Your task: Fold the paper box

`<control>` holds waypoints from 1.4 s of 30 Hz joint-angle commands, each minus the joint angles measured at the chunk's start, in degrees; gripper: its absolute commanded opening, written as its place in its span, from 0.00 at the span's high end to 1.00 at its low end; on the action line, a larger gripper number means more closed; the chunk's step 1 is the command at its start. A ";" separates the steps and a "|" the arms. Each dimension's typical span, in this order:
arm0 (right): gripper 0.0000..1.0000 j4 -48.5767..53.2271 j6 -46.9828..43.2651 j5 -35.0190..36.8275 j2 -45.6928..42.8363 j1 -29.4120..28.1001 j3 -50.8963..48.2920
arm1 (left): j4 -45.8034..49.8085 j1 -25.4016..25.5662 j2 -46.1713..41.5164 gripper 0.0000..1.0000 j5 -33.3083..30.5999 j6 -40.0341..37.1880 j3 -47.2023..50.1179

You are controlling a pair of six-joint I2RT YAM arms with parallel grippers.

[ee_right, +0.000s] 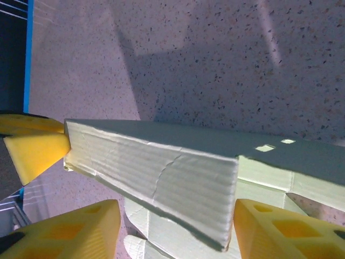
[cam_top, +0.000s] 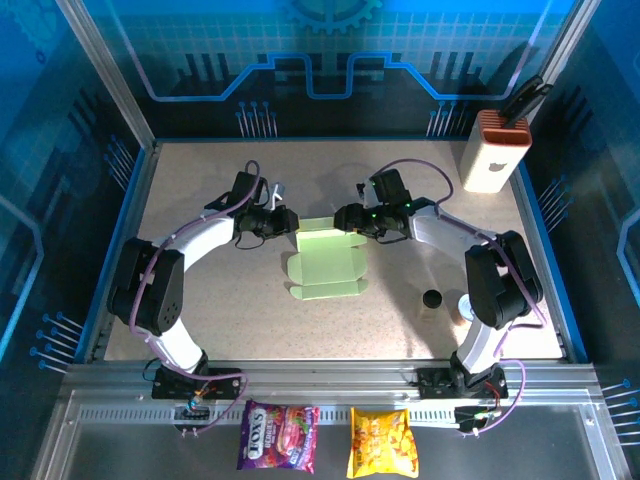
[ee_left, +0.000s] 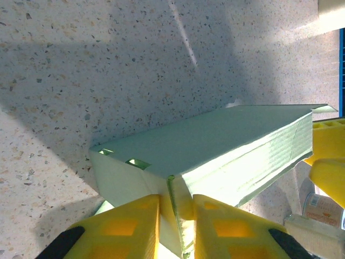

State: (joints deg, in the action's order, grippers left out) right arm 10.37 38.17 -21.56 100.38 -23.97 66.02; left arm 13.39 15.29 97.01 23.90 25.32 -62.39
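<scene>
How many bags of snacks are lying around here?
2. A purple packet and a yellow packet lie side by side on the metal ledge in front of the table, purple on the left. I see no others, though some could be hidden.

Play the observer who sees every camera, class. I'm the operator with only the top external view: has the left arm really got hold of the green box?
Observer: Yes. The left wrist view shows the left fingers pinched on a thin card flap of the paper box.
Operator: And the right arm?
Observer: Its wrist view shows the right fingers apart, astride the box's ribbed end wall; whether they press it is unclear.
Operator: Anything cut into the card?
Observer: Two small slots along the top edge, near the pinched flap.
</scene>
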 commanded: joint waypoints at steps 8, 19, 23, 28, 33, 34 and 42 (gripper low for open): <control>0.55 -12.89 8.57 -5.28 1.01 1.82 -4.94 | 4.19 0.68 1.77 0.79 -0.76 -1.43 1.83; 0.75 -23.91 18.09 -6.58 1.41 2.12 -9.55 | 4.19 0.71 2.13 0.79 -0.51 -1.41 1.47; 0.81 -30.12 22.37 -7.58 1.83 2.51 -12.07 | 4.19 0.65 2.17 0.79 -0.55 -1.33 1.65; 0.86 -36.96 27.14 -8.01 2.71 2.50 -14.56 | 4.02 0.64 2.06 0.79 -0.60 -1.27 1.87; 0.93 -44.84 32.36 -8.39 4.29 2.78 -17.28 | 3.99 0.66 2.15 0.79 -0.61 -1.24 2.01; 0.96 -45.76 32.95 -8.36 4.45 2.78 -17.61 | 3.99 0.62 2.13 0.79 -0.66 -1.29 2.01; 0.98 -46.05 32.65 -7.85 3.50 2.96 -18.42 | 3.97 0.66 2.13 0.79 -0.93 -1.04 2.09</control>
State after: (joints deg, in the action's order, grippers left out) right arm -34.83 71.16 -30.04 103.55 -21.21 47.77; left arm 13.19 15.29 97.03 23.79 25.34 -62.41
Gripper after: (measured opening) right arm 0.059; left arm 0.213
